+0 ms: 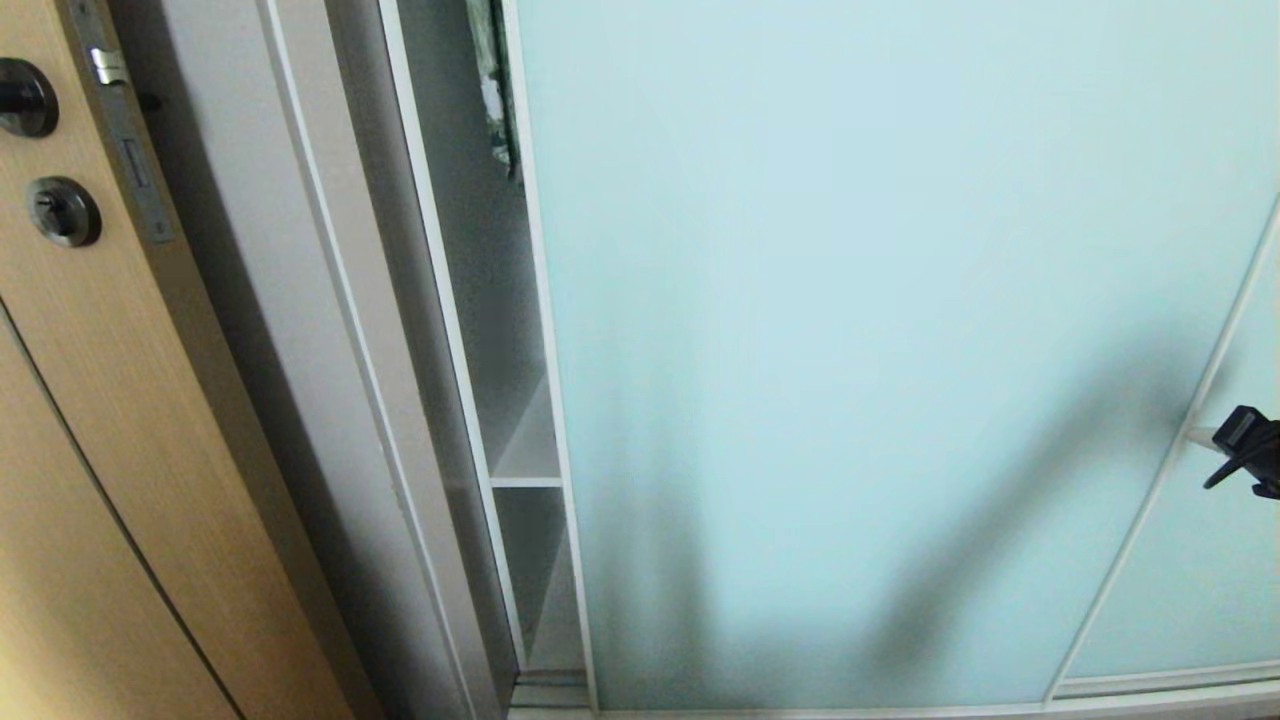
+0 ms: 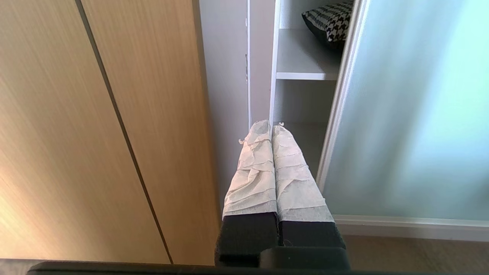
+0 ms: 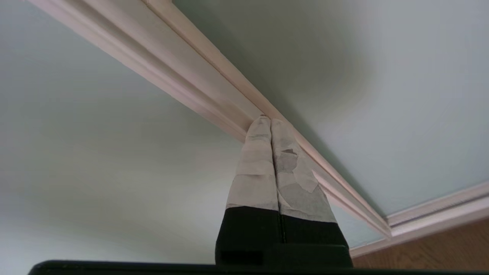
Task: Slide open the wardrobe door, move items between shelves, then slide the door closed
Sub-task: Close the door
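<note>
The sliding wardrobe door [image 1: 850, 350], a pale aqua frosted panel, stands slid a little aside, leaving a narrow gap at its left edge. White shelves [image 1: 525, 480] show in that gap. A black-and-white houndstooth cushion [image 2: 332, 23], one of the items, lies on a shelf [image 2: 301, 57] just behind the door's edge. My right gripper [image 1: 1198, 437] is shut, with its taped fingertips [image 3: 263, 124] against the thin silvery frame strip [image 3: 183, 72] at the door's right side. My left gripper [image 2: 270, 128] is shut and empty, hanging low in front of the gap.
A light oak door [image 1: 90, 450] with a black lock [image 1: 62, 210] stands open at the left, close to the wardrobe's white side post [image 1: 330, 350]. A green patterned garment [image 1: 495, 90] hangs inside the gap. Another aqua panel [image 1: 1200, 600] lies to the right. Wood floor [image 3: 439, 248] runs below.
</note>
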Tool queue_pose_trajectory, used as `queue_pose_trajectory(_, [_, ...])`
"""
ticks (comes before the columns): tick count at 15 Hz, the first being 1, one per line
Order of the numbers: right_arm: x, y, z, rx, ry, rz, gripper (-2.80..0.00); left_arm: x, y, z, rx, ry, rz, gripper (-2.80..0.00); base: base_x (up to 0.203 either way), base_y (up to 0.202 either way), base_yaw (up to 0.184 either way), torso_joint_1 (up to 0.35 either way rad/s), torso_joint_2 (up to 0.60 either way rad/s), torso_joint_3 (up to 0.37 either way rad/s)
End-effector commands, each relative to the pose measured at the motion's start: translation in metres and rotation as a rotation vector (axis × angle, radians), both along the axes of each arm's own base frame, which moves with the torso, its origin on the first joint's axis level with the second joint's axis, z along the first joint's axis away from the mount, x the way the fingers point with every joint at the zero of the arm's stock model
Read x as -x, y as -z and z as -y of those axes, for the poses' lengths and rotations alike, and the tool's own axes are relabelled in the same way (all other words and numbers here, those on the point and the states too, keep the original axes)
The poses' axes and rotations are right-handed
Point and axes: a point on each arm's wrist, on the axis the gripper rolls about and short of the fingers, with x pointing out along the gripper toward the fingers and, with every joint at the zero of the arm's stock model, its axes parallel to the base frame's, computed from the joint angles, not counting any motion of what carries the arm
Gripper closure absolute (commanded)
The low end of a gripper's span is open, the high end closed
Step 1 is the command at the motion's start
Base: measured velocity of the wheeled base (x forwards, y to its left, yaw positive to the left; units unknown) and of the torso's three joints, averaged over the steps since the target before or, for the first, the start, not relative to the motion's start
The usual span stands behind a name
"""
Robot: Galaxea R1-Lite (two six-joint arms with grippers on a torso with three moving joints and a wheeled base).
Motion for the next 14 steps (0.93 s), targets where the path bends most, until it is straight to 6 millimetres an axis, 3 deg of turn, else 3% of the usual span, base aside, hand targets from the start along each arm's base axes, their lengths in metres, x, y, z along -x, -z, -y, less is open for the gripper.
queue_pose_trajectory(1, [0.001, -0.012, -0.013, 0.015, -0.023, 0.018, 0.00, 0.000, 0.000, 0.000, 0.000, -0.001, -0.003, 0.00, 0.000, 0.000, 0.000, 0.000, 0.00, 0.000])
queue_pose_trajectory(7, [0.007, -0.016, -0.042, 0.035, -0.068, 0.042, 0.00, 0.000, 0.000, 0.000, 0.000, -0.001, -0.002, 0.00, 0.000, 0.000, 0.000, 0.000, 0.00, 0.000])
queue_pose_trajectory(14, [0.018, -0.010, -0.052, 0.133, -0.104, 0.048, 0.00, 0.000, 0.000, 0.000, 0.000, -0.001, -0.003, 0.00, 0.000, 0.000, 0.000, 0.000, 0.00, 0.000])
